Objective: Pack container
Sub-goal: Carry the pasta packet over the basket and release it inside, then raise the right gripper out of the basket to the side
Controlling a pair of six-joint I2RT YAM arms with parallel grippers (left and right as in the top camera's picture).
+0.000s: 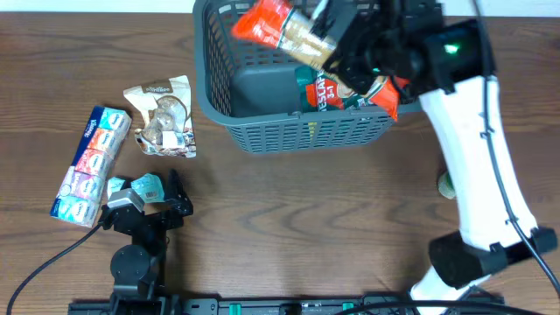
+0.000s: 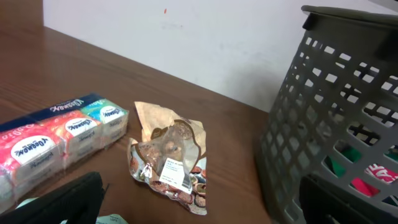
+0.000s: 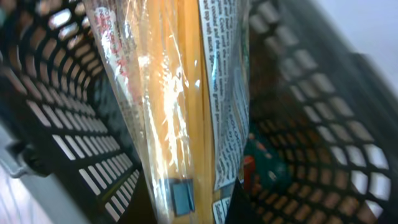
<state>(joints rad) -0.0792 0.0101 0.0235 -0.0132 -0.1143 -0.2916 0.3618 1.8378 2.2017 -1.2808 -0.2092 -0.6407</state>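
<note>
The container (image 1: 203,79), a large dark grey slotted basket, stands at the back centre of the table; it also shows in the left wrist view (image 2: 323,112) and the right wrist view (image 3: 323,124). My right gripper (image 1: 346,39) hangs over it, shut on a long clear bag of yellow pasta (image 1: 284,31) with an orange-red end. In the right wrist view the pasta bag (image 3: 174,93) fills the frame between the fingers of the right gripper (image 3: 193,208). A green-and-red packet (image 1: 328,92) lies on the basket floor. My left gripper (image 1: 156,194) rests open at the front left, holding nothing (image 2: 199,211).
A multipack of tissues (image 1: 90,162) (image 2: 56,134) lies at the far left. A clear snack bag (image 1: 164,118) (image 2: 171,158) lies between it and the basket. A small teal packet (image 1: 142,186) sits by the left gripper. A greenish item (image 1: 446,184) peeks from behind the right arm.
</note>
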